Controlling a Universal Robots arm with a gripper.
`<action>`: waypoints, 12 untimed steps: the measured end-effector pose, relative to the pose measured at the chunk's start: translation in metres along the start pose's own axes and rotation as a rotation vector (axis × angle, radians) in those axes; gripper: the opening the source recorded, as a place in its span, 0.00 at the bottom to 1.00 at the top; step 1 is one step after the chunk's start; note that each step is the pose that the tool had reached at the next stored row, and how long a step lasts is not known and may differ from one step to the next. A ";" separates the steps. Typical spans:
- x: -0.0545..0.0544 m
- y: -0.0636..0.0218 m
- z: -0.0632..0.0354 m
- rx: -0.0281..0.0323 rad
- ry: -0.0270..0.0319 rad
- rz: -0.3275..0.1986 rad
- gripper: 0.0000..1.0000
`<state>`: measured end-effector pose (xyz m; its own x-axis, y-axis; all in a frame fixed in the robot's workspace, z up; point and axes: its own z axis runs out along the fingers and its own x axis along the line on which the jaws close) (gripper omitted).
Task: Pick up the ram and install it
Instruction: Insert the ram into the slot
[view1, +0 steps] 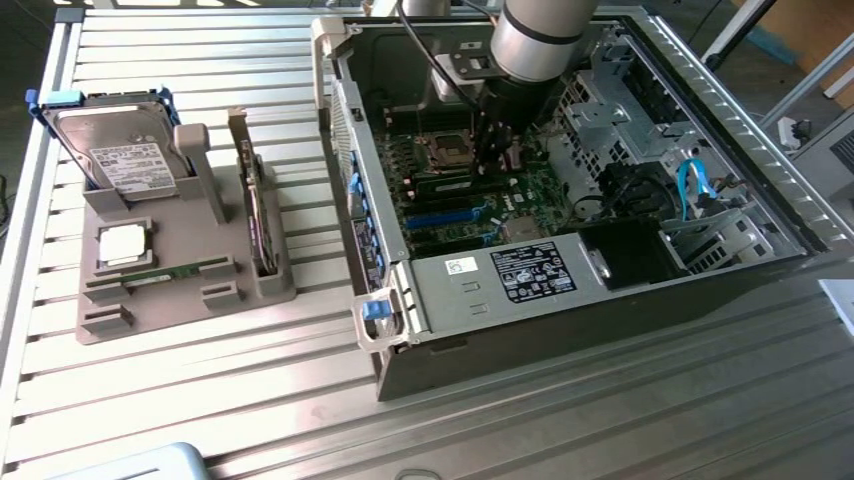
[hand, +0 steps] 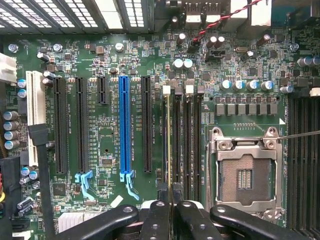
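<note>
My gripper (hand: 172, 212) is low inside the open computer case (view1: 441, 375), just above the motherboard. Its black fingers (hand: 159, 220) are shut on the ram (hand: 169, 145). I see the ram edge-on as a thin yellow-green line running along the outermost of the black memory slots (hand: 189, 145). In the exterior view the arm's grey wrist comes down from above and the gripper (view1: 497, 150) stands over the green board beside the processor socket (view1: 445, 150). Whether the ram is pressed fully into the slot cannot be told.
The empty processor socket (hand: 244, 175) lies beside the memory slots, with a blue expansion slot (hand: 125, 125) on their other side. On the exterior view's left a grey holder (view1: 100, 325) carries a hard drive (view1: 120, 155), an upright card (view1: 251, 200) and a thin green strip (view1: 180, 272).
</note>
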<state>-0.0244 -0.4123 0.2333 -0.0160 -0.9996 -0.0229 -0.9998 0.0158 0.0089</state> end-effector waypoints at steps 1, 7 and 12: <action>0.000 0.0000 0.0000 0.0000 0.0000 0.000 0.12; 0.000 0.0001 0.0001 0.0001 -0.0001 0.000 0.12; 0.000 0.0001 0.0001 0.0001 -0.0001 0.000 0.31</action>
<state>-0.0245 -0.4123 0.2333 -0.0161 -0.9996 -0.0230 -0.9998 0.0159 0.0088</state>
